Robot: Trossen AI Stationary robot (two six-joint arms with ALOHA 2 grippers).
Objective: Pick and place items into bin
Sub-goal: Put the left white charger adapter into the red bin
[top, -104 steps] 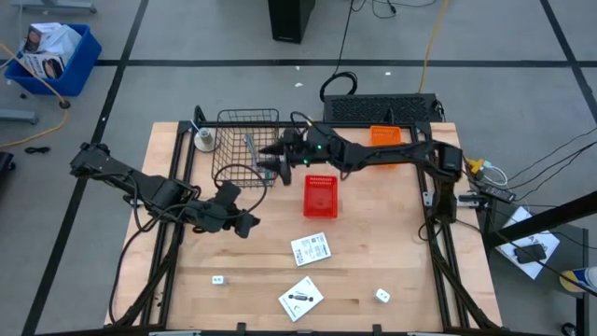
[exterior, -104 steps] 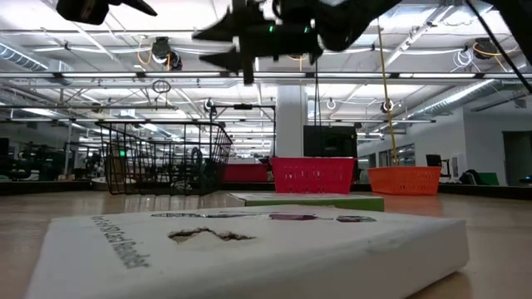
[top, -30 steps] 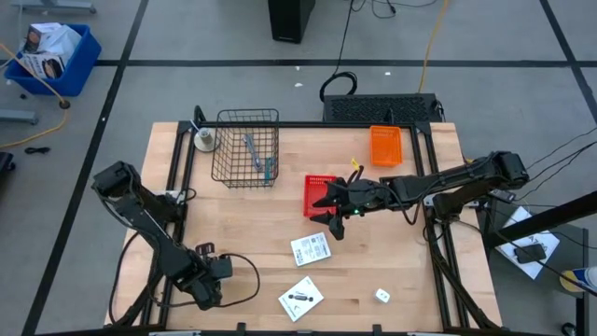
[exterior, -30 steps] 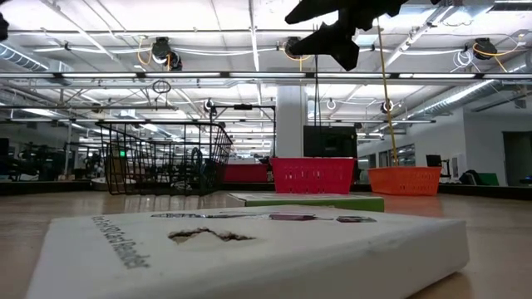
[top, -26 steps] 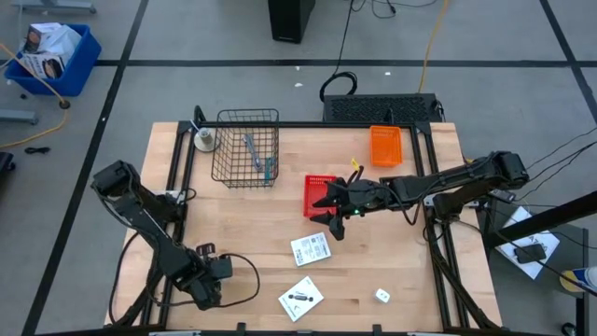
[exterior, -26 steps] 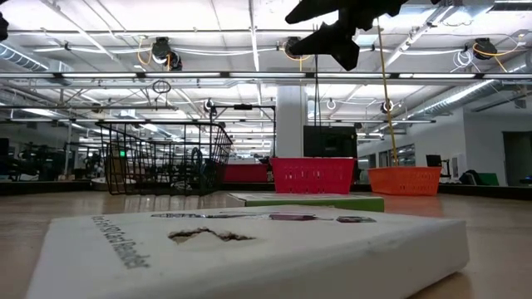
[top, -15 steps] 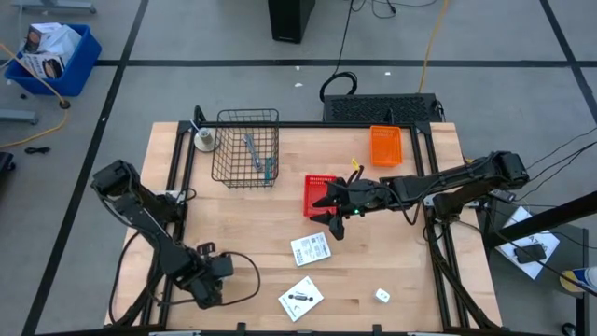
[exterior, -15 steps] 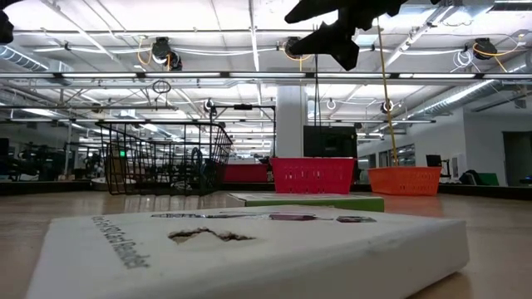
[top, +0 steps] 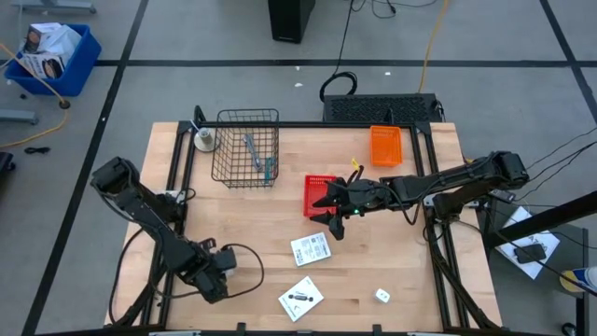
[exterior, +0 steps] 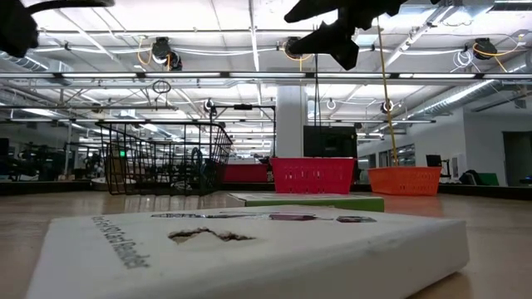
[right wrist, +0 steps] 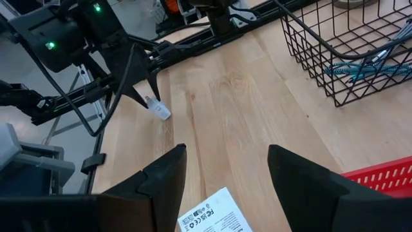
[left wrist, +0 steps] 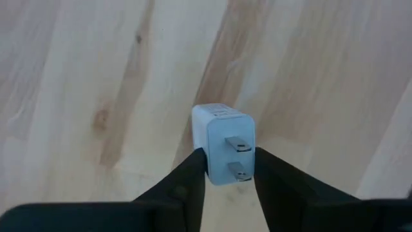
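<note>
While wire basket (top: 247, 147) already holds teal stick (top: 268, 168) and grey tool (top: 252, 149), rest lies outside: two printed packets (top: 312, 249) (top: 300, 299) and one white block (top: 382, 295) on bench (top: 392, 243), well clear of basket. Left gripper (left wrist: 230, 177), far from basket toward bench's front corner, jaws clamped on second white block (left wrist: 225, 152): small plug adapter, two metal prongs, apparently just lifted. Right gripper (right wrist: 225, 171) hovers beside red bin (top: 320, 195), between basket and packets, jaws spread, empty.

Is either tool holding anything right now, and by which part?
The left tool pinches the small white plug block by its two opposite sides, prongs facing the wrist camera. The right tool hangs open above the table, holding nothing.
</note>
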